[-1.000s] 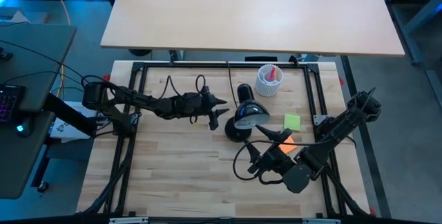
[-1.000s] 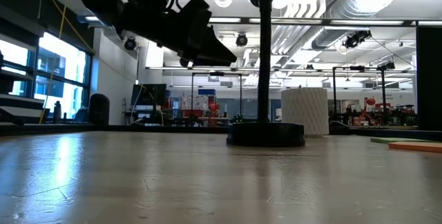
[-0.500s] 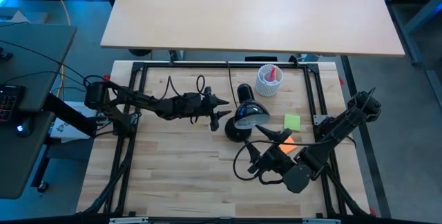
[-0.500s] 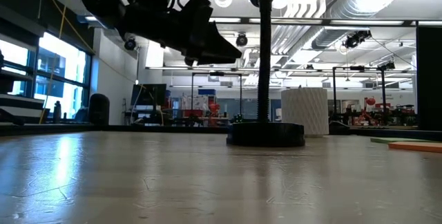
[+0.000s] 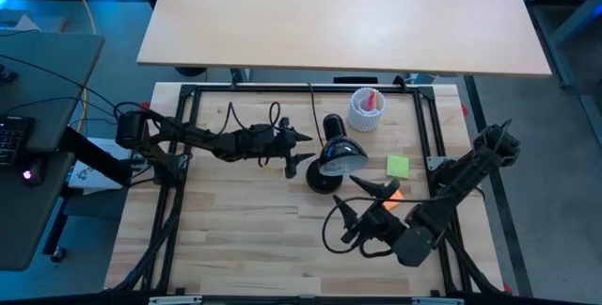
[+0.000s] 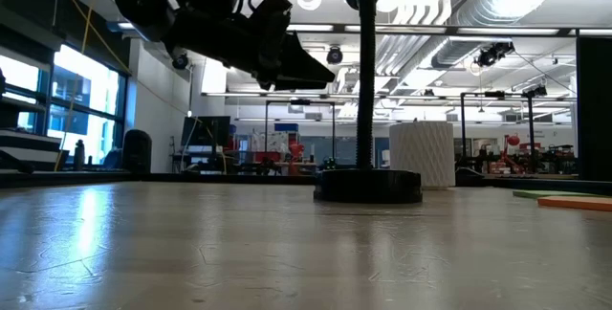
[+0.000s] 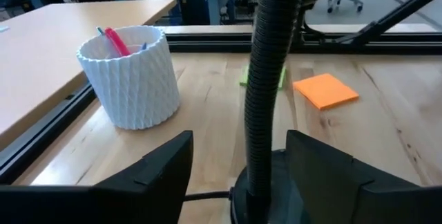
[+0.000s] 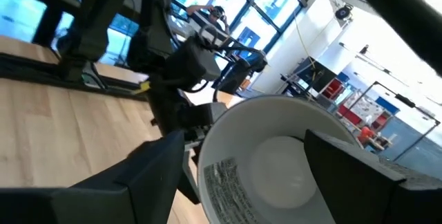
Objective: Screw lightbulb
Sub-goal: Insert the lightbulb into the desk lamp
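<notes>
Beside the lamp [image 5: 334, 159] — left pincer [image 5: 299, 148] spread, empty.

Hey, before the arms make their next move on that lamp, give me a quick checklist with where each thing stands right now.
1. Lightbulb in the shade: ok.
2. Lightbulb screwed fully home: cannot tell.
3. Right gripper open and facing into the shade: ok; it holds nothing.
4. Lamp steadied: not ok; the left gripper is open, its fingers short of the neck, not clamped.
5. Base flat on the table: ok.
6. Cup apart from both grippers: ok.
</notes>
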Controlling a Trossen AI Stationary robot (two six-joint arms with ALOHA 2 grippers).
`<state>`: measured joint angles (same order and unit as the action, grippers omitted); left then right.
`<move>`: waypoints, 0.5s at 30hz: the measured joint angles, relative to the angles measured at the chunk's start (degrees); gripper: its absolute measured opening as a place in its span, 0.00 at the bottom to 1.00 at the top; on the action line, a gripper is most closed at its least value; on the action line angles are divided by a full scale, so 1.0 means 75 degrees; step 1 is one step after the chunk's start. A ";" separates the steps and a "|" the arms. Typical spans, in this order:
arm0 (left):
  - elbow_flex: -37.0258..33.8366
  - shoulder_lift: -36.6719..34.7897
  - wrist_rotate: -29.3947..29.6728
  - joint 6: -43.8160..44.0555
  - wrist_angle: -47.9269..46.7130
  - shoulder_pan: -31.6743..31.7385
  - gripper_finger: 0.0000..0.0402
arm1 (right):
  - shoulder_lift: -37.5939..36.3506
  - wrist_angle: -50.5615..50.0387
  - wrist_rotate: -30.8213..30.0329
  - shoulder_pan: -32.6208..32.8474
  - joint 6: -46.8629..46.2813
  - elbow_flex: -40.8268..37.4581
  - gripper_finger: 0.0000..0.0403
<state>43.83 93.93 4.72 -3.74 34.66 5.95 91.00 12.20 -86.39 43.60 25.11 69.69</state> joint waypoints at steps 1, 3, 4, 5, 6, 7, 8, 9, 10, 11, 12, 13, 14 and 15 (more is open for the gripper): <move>0.0000 0.0000 -0.0124 -0.0037 0.0028 0.0014 0.59 | 0.0000 0.0184 -0.0003 0.0030 0.0162 0.0000 0.74; 0.0000 0.0069 -0.0615 -0.0155 0.0344 0.0047 0.61 | 0.0000 0.0595 -0.0003 0.0090 0.0608 0.0003 0.74; 0.0020 0.0143 -0.0932 -0.0208 0.0550 0.0059 0.61 | 0.0000 0.0844 -0.0003 0.0120 0.0851 0.0003 0.74; 0.0023 0.0206 -0.1248 -0.0257 0.0744 0.0056 0.62 | 0.0000 0.1134 0.0001 0.0150 0.1101 0.0003 0.74; 0.0025 0.0325 -0.1446 -0.0263 0.0957 0.0056 0.62 | 0.0000 0.1461 0.0007 0.0191 0.1372 0.0003 0.74; 0.0026 0.0469 -0.1504 -0.0269 0.1242 0.0039 0.62 | 0.0000 0.1804 0.0048 0.0239 0.1643 0.0006 0.74; 0.0026 0.0589 -0.1523 -0.0280 0.1424 0.0022 0.62 | 0.0000 0.2127 0.0133 0.0295 0.1906 0.0009 0.74; 0.0026 0.0726 -0.1531 -0.0292 0.1669 -0.0003 0.62 | 0.0000 0.2431 0.0205 0.0353 0.2163 0.0009 0.74; 0.0029 0.0871 -0.1510 -0.0322 0.1966 -0.0016 0.62 | 0.0000 0.2685 0.0304 0.0410 0.2378 0.0009 0.74; 0.0039 0.1024 -0.1459 -0.0319 0.2295 -0.0019 0.62 | 0.0000 0.2917 0.0404 0.0467 0.2552 0.0012 0.74; 0.0075 0.1164 -0.1408 -0.0306 0.2651 -0.0019 0.62 | 0.0000 0.3126 0.0493 0.0520 0.2744 0.0012 0.74; 0.0126 0.1292 -0.1386 -0.0261 0.2953 -0.0019 0.62 | 0.0000 0.3332 0.0576 0.0574 0.2928 0.0012 0.74; 0.0215 0.1425 -0.1386 -0.0231 0.3150 -0.0019 0.62 | 0.0000 0.3471 0.0632 0.0622 0.3061 0.0012 0.74; 0.0334 0.1538 -0.1377 -0.0199 0.3224 -0.0019 0.62 | 0.0000 0.3589 0.0705 0.0658 0.3136 0.0012 0.74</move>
<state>46.34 105.47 -5.61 -5.23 58.84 5.80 91.00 39.12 -81.10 48.54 48.63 69.78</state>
